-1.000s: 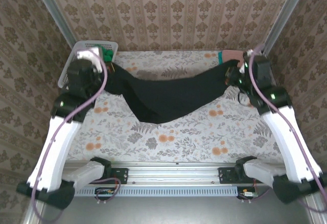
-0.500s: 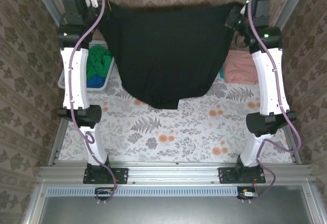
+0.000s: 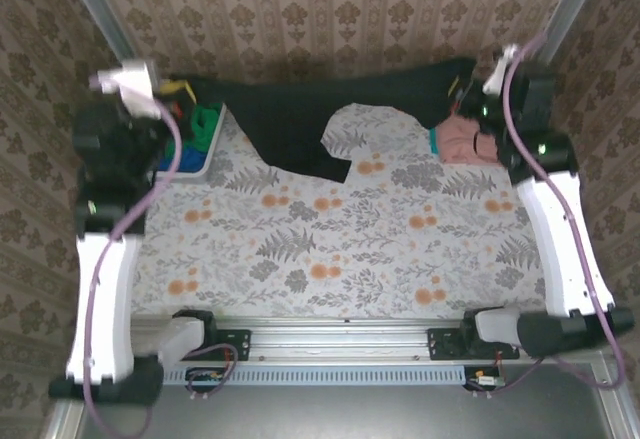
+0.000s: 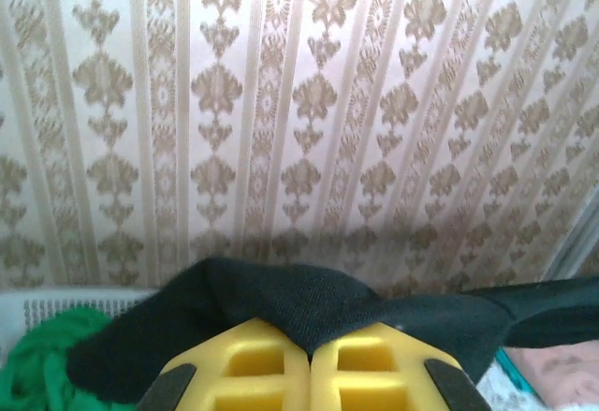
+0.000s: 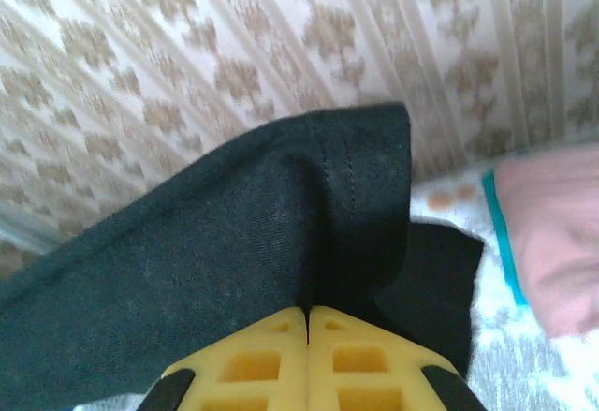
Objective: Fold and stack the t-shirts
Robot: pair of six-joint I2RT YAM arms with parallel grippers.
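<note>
The black t-shirt (image 3: 300, 117) hangs limp at twelve o'clock on the table (image 3: 330, 259), light and floppy (it sags mid-span). Left claw (image 4: 310, 359) and right claw (image 5: 307, 322) are each clenched on opposite edges, which look like sensible holds.

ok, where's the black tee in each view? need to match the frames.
Top external: black tee stretched across the upper middle.
Left wrist: black tee bottom centre, pinched in the left pincer.
Right wrist: black tee lower left to centre, pinched in the right pincer.
Shared landmark: salmon pink tee, by the black tee's right end in all three.
</note>
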